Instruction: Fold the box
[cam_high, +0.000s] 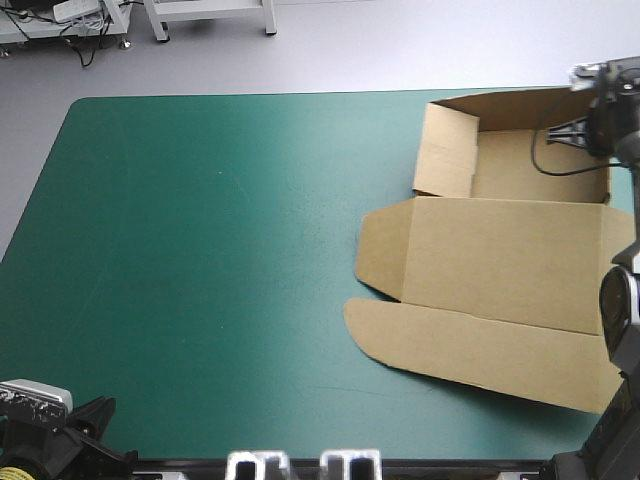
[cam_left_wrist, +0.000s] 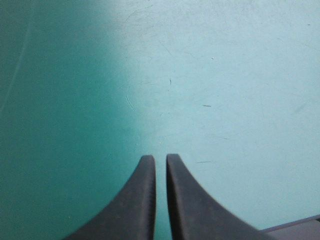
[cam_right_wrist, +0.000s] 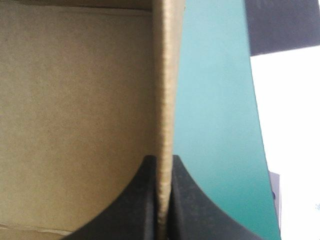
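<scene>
My right pincer (cam_right_wrist: 163, 161) is clamped all but closed on a raised wall (cam_right_wrist: 165, 75) of the brown board box (cam_high: 500, 250). The thin sheet stands edge-on between its two broad black fingers (cam_right_wrist: 142, 200) and runs straight ahead of them. On one side of that wall lies the tray floor (cam_right_wrist: 75, 125), on the other the bare teal-green worktop (cam_right_wrist: 210, 125). From above, this grip sits at the box's far right corner, where the tray part stands with its far wall and left wall (cam_high: 446, 150) up. The wide lid panel (cam_high: 505, 260) and its long curved flap (cam_high: 470, 350) lie flat toward the near edge. So the box occupies the worktop's right side, its long axis running far to near, and nearly all of it lies to the left of the gripped wall. My left pincer (cam_left_wrist: 159, 159) is closed on nothing, its tips almost touching over bare cover at the near left corner, well apart from the box. I judge the right arm the one placed for the next fold, since the left would have to cross the whole worktop to help.
</scene>
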